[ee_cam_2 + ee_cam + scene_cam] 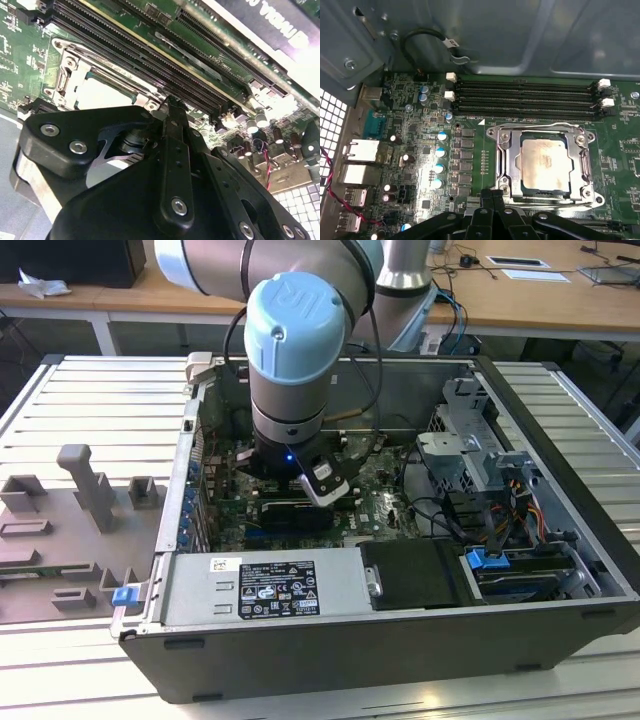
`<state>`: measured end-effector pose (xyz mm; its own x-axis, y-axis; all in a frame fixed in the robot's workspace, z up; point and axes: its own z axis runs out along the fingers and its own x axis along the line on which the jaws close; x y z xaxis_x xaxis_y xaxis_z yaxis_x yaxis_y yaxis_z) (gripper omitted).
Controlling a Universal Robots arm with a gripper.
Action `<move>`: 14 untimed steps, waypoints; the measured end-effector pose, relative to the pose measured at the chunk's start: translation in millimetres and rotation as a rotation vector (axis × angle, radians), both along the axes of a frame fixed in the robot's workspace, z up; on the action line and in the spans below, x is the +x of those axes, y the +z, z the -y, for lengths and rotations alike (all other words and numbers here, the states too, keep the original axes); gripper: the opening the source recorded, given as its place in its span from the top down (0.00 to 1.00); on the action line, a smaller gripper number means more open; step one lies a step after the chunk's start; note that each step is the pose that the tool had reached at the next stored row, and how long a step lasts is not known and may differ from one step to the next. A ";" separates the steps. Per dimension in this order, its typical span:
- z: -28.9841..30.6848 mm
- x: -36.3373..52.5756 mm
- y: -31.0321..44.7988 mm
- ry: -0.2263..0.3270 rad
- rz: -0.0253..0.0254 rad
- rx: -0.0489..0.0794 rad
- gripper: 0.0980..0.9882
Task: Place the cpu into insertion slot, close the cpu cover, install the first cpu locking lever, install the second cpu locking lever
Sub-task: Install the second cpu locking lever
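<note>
The cpu (pixel 543 164) lay flat in its socket on the green motherboard (pixel 470 165), its tan-silver top showing through the square window of the cpu cover (pixel 502 160). The cover was down over the chip, its grey frame running round all four sides with a screw at each corner. A thin wire lever (pixel 540 125) ran along the frame's edge beside the memory slots (pixel 525 97), and those long black slots lay just past the socket, with white clips at their ends.

In the second wrist view the socket appeared again at a slant, the cpu (pixel 107 92) pale under glare and the cover (pixel 65 75) round it, with the memory slots (pixel 150 55) alongside.

The gripper (pixel 492 196) hung just at the socket's edge in the first wrist view, its two black fingers pressed together with nothing between them (the tips met in a narrow dark seam). In the second wrist view the gripper (pixel 172 102) showed one finger (pixel 172 165) standing upright above the board, close to the corner of the cover.

In the exterior view the arm reached down into the open computer case (pixel 560 440), which lay on a slatted metal table (pixel 90 390), and the gripper (pixel 300 490) sat low over the motherboard (pixel 380 495). A grey fixture tray (pixel 70 530) rested on the exterior view's left of the case.
</note>
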<state>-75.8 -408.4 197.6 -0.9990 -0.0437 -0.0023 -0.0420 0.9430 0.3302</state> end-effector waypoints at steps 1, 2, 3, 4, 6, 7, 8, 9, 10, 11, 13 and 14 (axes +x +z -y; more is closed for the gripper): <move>-0.1 0.0 -0.6 0.000 -0.0001 0.002 0.99; -0.1 -0.1 -1.0 0.000 -0.0002 0.003 0.99; -0.3 0.0 -1.3 0.000 -0.0002 0.004 0.99; -0.5 -0.1 -1.7 0.000 -0.0002 0.005 0.99; -1.0 -0.2 -2.3 0.000 -0.0001 0.006 0.99; -1.3 -0.3 -2.6 0.000 -0.0001 0.007 0.99; -1.5 -0.3 -2.8 0.000 0.0000 0.007 0.99; -2.0 -0.4 -3.2 0.000 -0.0001 0.008 0.99; -2.3 -0.5 -3.6 0.000 0.0001 0.009 0.99; -2.6 -0.7 -3.8 0.001 -0.0002 0.009 0.99; -2.7 -1.4 -4.1 0.001 -0.0002 0.011 0.99; -2.8 -2.1 -4.1 0.001 0.0000 0.013 0.99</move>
